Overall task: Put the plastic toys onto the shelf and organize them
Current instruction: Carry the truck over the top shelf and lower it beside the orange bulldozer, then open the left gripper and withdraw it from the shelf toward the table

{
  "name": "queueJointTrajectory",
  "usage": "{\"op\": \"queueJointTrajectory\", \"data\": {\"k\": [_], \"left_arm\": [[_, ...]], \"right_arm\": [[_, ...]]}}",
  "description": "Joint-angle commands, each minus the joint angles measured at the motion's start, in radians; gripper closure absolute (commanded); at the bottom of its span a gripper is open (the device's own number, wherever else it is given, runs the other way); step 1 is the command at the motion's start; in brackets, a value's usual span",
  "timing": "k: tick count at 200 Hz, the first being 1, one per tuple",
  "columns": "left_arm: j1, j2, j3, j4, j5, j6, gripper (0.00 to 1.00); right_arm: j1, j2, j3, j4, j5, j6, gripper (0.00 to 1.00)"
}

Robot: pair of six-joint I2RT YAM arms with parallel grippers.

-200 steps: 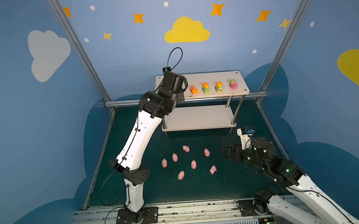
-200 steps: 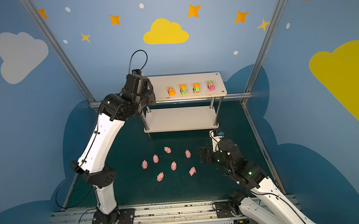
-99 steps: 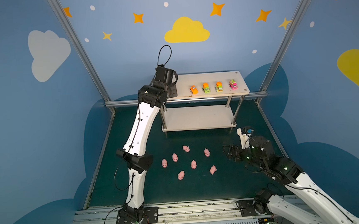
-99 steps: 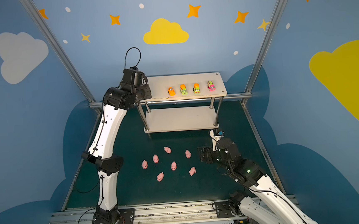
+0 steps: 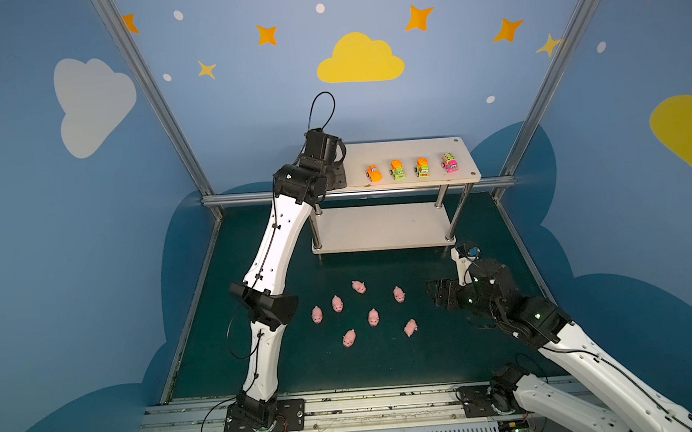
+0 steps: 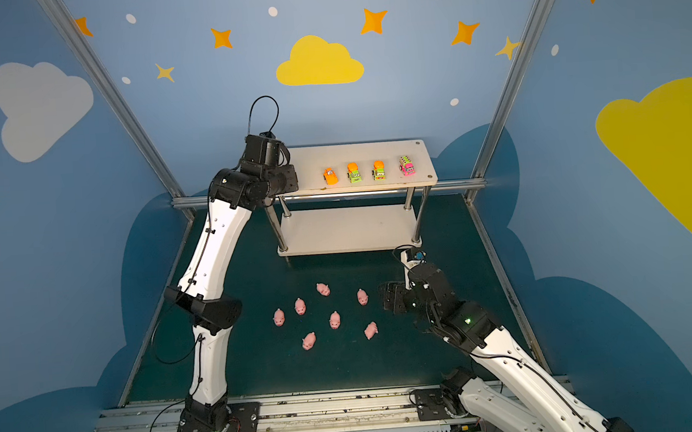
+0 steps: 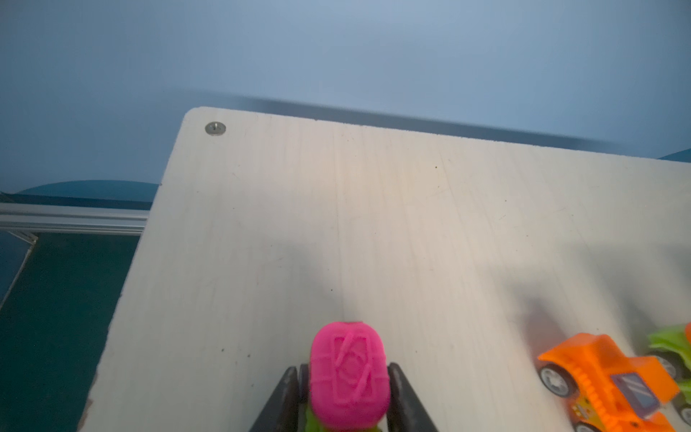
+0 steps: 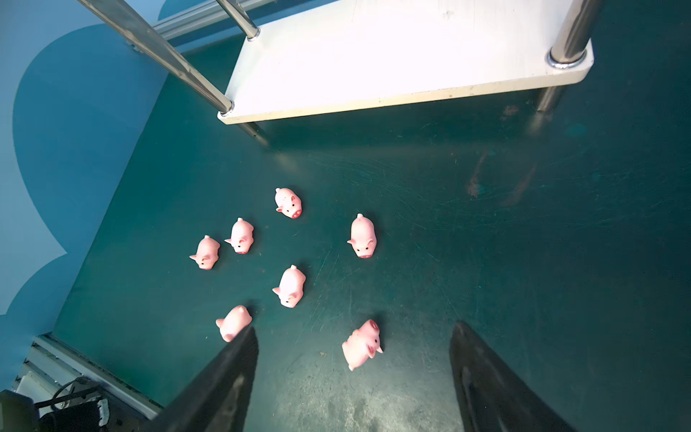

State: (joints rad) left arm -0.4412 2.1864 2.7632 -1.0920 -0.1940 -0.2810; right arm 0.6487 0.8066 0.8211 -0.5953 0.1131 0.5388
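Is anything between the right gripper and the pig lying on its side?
Nothing visible. Only bare mat lies between the open right gripper and the tipped pig; the other pigs sit aside or beyond it.

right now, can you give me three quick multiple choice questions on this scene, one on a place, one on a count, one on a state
1. Where do the four toy cars in a row stand?
A. lower board
B. top board
C. floor

2. How many pigs are on the floor?
A. five
B. nine
C. seven

3. How is the right gripper?
A. open and empty
B. shut on a pig
C. shut on a car

Answers:
1 B: the row sits on the top board, in both top views.
2 C: seven pink pigs are scattered on the green floor.
3 A: its fingers stand wide apart and grip nothing.
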Motion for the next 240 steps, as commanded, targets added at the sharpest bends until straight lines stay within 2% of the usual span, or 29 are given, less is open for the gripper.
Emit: {"op": "queueJointTrajectory", "data": {"k": [1, 56, 130, 175, 194, 213, 240], "left_arm": [[0.007, 0.002, 0.006, 0.010, 0.001, 0.007, 0.57], [0.010, -0.017, 0.007, 0.044, 0.004, 0.026, 0.41], [0.007, -0.090, 0.006, 0.146, 0.042, 0.034, 0.34], [-0.006, -0.164, -0.006, 0.111, 0.023, 0.055, 0.19], [-0.026, -0.225, -0.069, 0.110, 0.017, 0.071, 0.08], [-0.053, -0.317, -0.206, 0.146, 0.007, 0.095, 0.00], [-0.092, -0.495, -0.510, 0.266, -0.037, 0.099, 0.00]], "right_arm": [[-0.006, -0.001, 0.029, 0.013, 0.016, -0.001, 0.21], [-0.013, -0.001, 0.038, 0.011, 0.013, -0.011, 0.21], [-0.015, -0.027, 0.046, 0.006, 0.008, -0.016, 0.21], [-0.015, -0.049, 0.035, 0.001, 0.012, -0.008, 0.21], [-0.015, -0.047, 0.028, 0.003, 0.010, -0.010, 0.21], [-0.015, -0.053, 0.011, 0.010, 0.003, -0.011, 0.21], [-0.015, -0.075, -0.033, 0.040, -0.005, -0.002, 0.21]]}}
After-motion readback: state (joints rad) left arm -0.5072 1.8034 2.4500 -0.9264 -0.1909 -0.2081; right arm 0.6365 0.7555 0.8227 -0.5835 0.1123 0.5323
